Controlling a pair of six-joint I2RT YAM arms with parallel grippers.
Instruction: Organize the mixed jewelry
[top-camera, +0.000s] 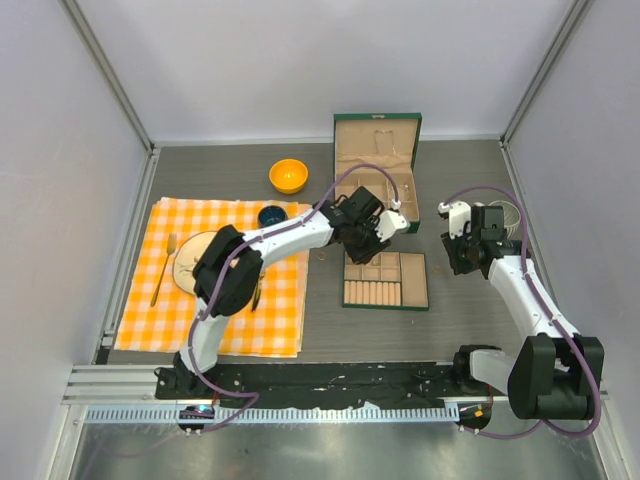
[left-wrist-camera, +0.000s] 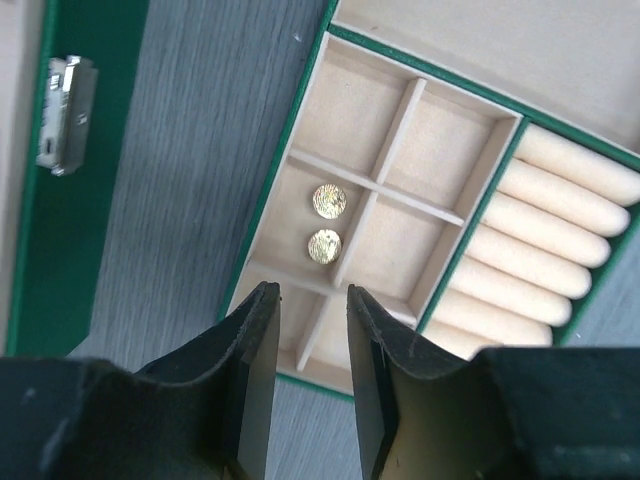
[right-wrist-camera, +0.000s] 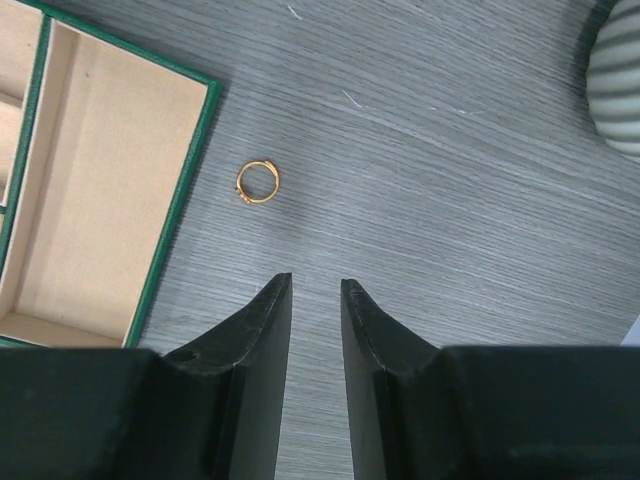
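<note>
Two dimpled gold discs (left-wrist-camera: 329, 200) being cradled in beige-lined green tray (left-wrist-camera: 289, 135), thin gold ring (right-wrist-camera: 258, 181) being borne by grained grey worktop (right-wrist-camera: 450, 200), left end effector (left-wrist-camera: 310, 292) and right end effector (right-wrist-camera: 315, 283) being held spread, empty

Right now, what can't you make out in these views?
Ring: top view, too small to find.
Gold discs: top view, too small.
Ribbed cup: right wrist view, cut by the edge.
Tray, nearest compartments: left wrist view, behind the jaws.

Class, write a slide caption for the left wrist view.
Left gripper, open and empty, poised near two round gold studs in one compartment of the green beige-lined tray.
</note>
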